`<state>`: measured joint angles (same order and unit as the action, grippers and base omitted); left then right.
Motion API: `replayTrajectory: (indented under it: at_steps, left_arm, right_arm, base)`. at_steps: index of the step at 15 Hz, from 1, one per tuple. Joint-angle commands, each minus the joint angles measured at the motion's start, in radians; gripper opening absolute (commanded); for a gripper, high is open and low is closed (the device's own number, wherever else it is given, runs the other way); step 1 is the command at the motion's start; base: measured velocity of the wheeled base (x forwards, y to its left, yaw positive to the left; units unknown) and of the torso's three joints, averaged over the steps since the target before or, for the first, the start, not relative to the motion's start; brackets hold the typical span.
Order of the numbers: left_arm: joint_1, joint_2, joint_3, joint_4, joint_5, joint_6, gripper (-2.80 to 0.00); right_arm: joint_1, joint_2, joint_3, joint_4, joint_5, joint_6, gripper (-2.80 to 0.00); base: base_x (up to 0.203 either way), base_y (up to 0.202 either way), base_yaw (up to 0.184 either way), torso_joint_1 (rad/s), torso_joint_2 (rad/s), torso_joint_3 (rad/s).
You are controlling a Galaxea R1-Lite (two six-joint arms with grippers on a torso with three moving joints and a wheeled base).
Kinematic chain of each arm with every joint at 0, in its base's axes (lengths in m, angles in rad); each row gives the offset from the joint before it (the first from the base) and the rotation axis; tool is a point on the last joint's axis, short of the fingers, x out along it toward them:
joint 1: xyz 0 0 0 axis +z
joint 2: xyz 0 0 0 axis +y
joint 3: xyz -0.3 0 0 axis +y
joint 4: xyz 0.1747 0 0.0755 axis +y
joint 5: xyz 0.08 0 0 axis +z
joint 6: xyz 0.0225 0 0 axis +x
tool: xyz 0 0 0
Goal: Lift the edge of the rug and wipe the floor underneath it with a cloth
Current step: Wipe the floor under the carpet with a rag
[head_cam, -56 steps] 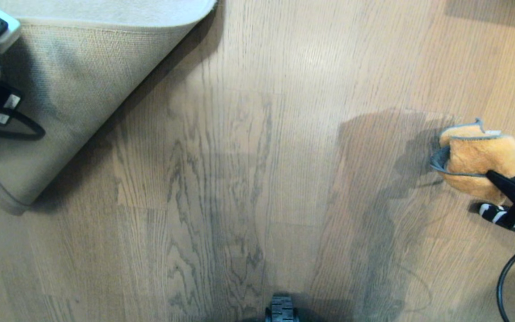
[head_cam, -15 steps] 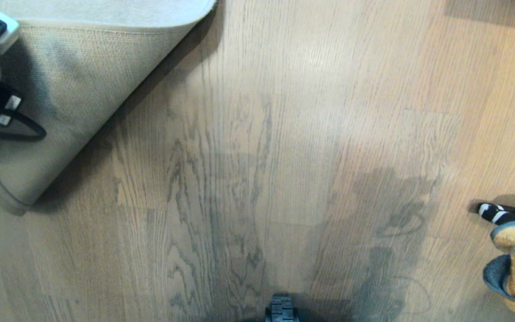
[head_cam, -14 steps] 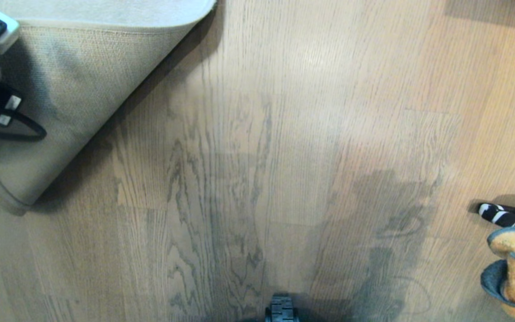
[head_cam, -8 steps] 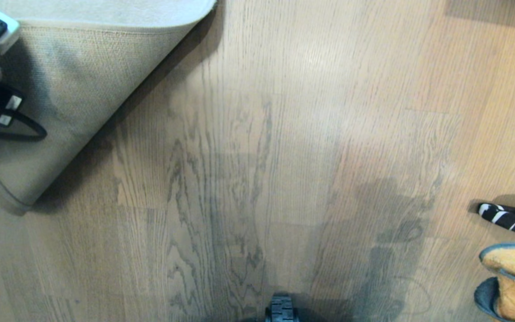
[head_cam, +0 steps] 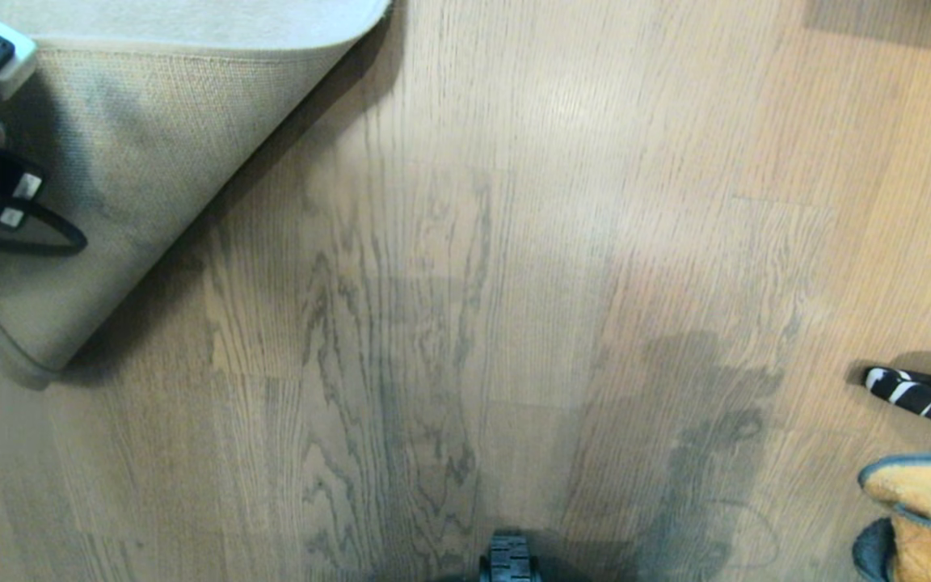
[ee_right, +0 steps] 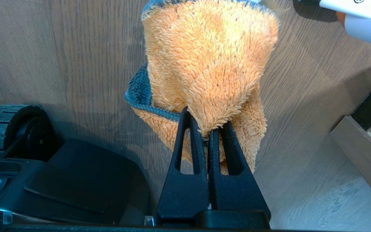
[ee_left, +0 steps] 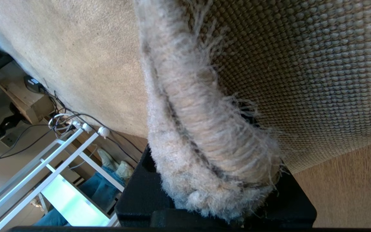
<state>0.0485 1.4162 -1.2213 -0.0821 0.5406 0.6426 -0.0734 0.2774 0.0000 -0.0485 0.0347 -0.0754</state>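
We see a black-and-white striped object (head_cam: 922, 396) lying at the right, and, in the left wrist view, a white metal frame (ee_left: 43, 174), tangled cables (ee_left: 66, 117) and a person's jeans-clad legs (ee_left: 98, 190) beyond it.

I see wood planks (head_cam: 514, 242) with dark wavy grain, lit pale near the top middle and warmer toward the right. A dark band (head_cam: 894, 24) crosses the far right corner. On the left wrist feed there is a white frame (ee_left: 43, 164), tangled cables (ee_left: 66, 119) beside a wooden box (ee_left: 27, 103), and a person's jeans and shoes (ee_left: 108, 180). A low wooden edge (ee_right: 362, 151) shows on the right wrist feed.
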Motion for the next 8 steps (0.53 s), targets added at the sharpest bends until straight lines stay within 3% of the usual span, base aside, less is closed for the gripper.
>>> replayTrajectory:
  at_steps: [1,8]
  left_arm:
    - [0.001,-0.002,0.002,-0.001,0.004,0.002,-2.8]
    - [-0.001,-0.002,0.003,-0.001,0.003,0.002,-2.8]
  right_arm:
    - [0.0,0.003,0.0,-0.001,0.001,-0.001,-2.8]
    - [0.0,0.003,0.0,-0.001,0.001,0.0,-2.8]
  base:
    - [0.0,0.0,0.0,0.0,0.0,0.0]
    - [0.0,0.0,0.0,0.0,0.0,0.0]
